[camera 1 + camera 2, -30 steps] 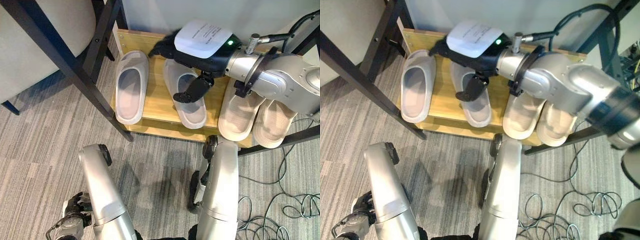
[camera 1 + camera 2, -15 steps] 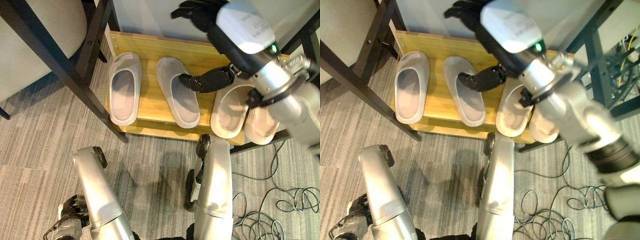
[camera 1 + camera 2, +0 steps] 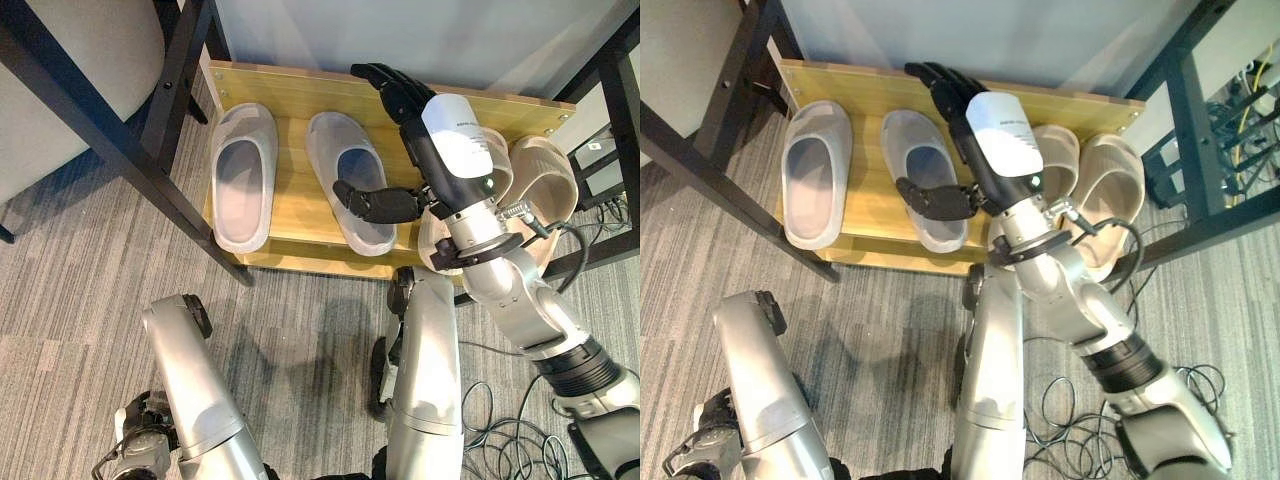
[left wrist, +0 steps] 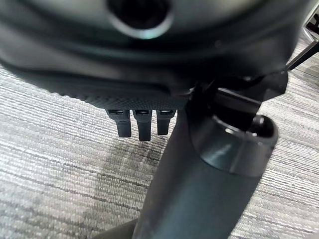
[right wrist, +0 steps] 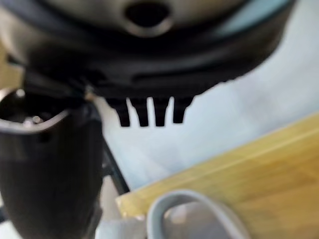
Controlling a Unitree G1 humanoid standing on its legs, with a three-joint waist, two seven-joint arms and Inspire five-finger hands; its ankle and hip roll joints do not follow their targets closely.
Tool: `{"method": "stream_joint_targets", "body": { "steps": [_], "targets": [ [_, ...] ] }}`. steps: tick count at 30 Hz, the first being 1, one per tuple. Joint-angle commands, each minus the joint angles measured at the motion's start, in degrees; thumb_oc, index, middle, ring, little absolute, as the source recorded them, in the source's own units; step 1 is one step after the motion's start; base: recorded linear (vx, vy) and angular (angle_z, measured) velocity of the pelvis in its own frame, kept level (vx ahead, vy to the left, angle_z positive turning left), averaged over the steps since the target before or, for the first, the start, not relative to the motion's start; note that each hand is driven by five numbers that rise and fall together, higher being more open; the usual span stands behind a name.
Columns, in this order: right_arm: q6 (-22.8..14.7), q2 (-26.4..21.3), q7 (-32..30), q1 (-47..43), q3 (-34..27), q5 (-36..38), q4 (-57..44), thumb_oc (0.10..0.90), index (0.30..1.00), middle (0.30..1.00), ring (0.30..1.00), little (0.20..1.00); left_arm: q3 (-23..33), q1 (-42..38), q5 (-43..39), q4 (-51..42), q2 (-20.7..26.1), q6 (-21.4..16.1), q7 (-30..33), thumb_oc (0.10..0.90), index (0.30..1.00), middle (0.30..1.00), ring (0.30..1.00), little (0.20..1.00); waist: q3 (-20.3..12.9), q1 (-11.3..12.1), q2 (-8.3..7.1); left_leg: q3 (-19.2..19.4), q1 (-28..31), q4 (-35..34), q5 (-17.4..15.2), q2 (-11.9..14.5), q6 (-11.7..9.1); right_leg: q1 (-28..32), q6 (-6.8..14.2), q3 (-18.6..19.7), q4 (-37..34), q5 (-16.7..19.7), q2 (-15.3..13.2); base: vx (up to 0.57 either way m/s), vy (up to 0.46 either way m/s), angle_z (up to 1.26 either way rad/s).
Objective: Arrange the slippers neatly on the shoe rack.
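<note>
Fingers of our right hand (image 3: 405, 100) stretched straight above the shoe rack (image 3: 300, 215), holding nothing; two grey slippers (image 3: 243, 175) lay side by side. Our left hand (image 3: 140, 445) looked open, unclear.

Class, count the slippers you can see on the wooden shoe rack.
4: two grey slippers on the shoe rack's left, two beige slippers right, partly behind the right hand.

No legible text or labels.
</note>
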Motion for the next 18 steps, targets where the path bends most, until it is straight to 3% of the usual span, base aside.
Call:
{"method": "stream_joint_targets", "body": {
  "steps": [1, 9, 18],
  "targets": [
    [-1.5, -0.6, -4.4, -2.1, -5.4, -2.4, -9.6, 0.800, 0.900, 0.900, 0.900, 0.900, -1.8, -2.4, 0.2, -0.6, -4.3, -1.5, 1.7, 0.800, 0.900, 0.900, 0.900, 0.900, -2.0, 2.4, 2.03, -2.4, -4.6, -2.0, -2.1, -3.0, 6.9, 1.9, -3.8, 9.4, -0.9, -2.3, -2.0, 0.00, 0.000, 0.00],
    [-1.5, 3.5, -3.8, 6.5, -3.9, -3.8, -11.0, 0.800, 0.900, 0.900, 0.900, 0.900, -2.1, -1.2, 0.2, -1.1, -5.4, -1.2, 2.8, 0.800, 0.900, 0.900, 0.900, 0.900, -2.0, 1.7, 2.15, -2.4, -5.2, -1.5, -2.1, -3.4, 7.1, 1.8, -3.9, 9.2, -1.0, -2.6, -2.1, 0.00, 0.000, 0.00],
    [-1.0, 5.1, -2.9, 7.2, -1.9, -4.5, -10.8, 0.800, 0.900, 0.900, 0.900, 0.900, -2.6, -0.7, -0.2, -1.6, -5.5, -1.2, 2.9, 0.800, 0.900, 0.900, 0.900, 0.900, -2.0, 1.6, 2.23, -2.3, -5.4, -1.7, -1.8, -3.7, 7.1, 1.8, -4.0, 9.0, -1.0, -2.6, -2.1, 0.00, 0.000, 0.00]
  ]
}}
